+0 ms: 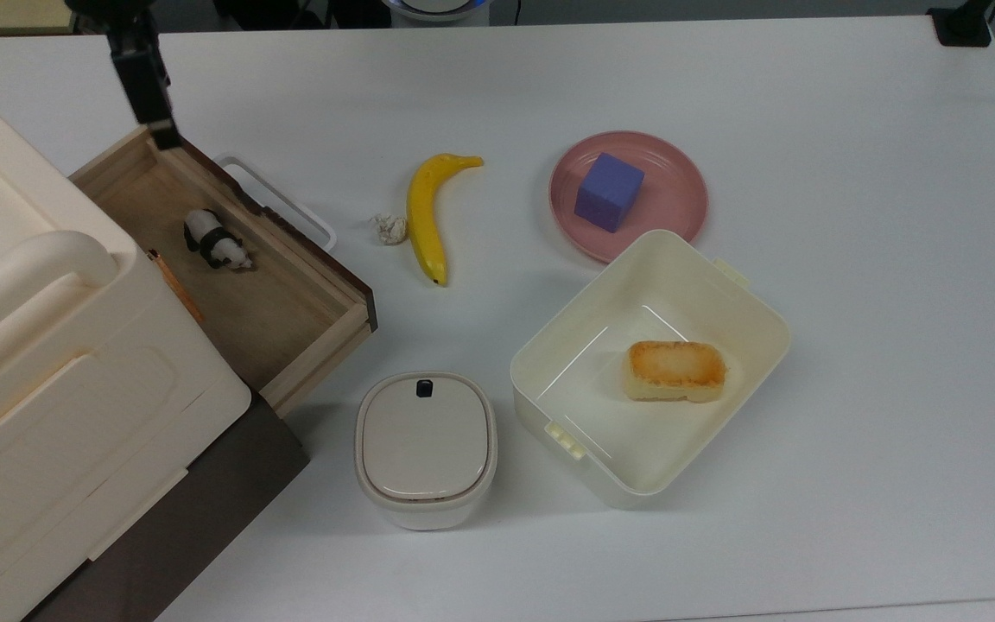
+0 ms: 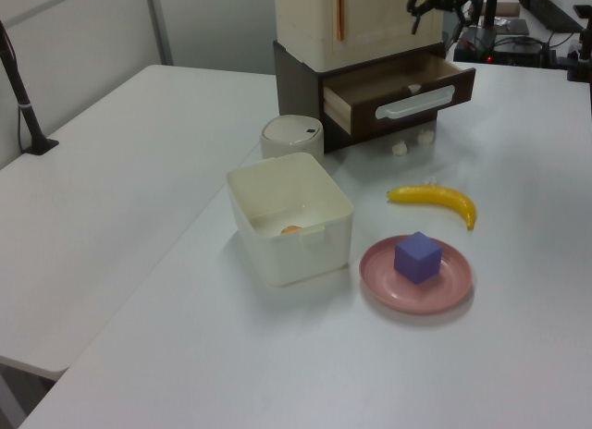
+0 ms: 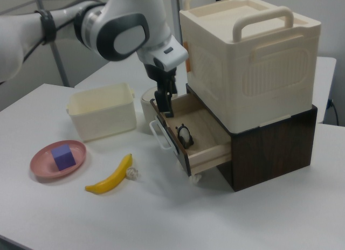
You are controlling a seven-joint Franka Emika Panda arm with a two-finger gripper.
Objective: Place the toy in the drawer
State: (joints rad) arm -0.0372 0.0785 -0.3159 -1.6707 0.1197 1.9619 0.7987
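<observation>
The toy (image 1: 215, 240), a tiny black-and-white panda, lies on the wood floor of the open drawer (image 1: 266, 313), toward its back half in the top view. In the right view the toy (image 3: 185, 135) sits inside the drawer (image 3: 210, 145), just behind the dark front panel with the white loop handle (image 3: 160, 136). My gripper (image 3: 166, 109) hangs open and empty above the drawer's far end, well clear of the toy. In the left view the gripper (image 2: 444, 2) is high above the drawer (image 2: 407, 101) with its fingers spread.
A large cream lidded box (image 1: 31, 345) sits on top of the drawer cabinet. On the table are a banana (image 1: 425, 216), a whitish wad (image 1: 390, 228), a pink plate (image 1: 679, 194) with a purple cube (image 1: 608, 191), a cream tub (image 1: 757, 324) holding bread (image 1: 675, 370), and a small lidded container (image 1: 425, 447).
</observation>
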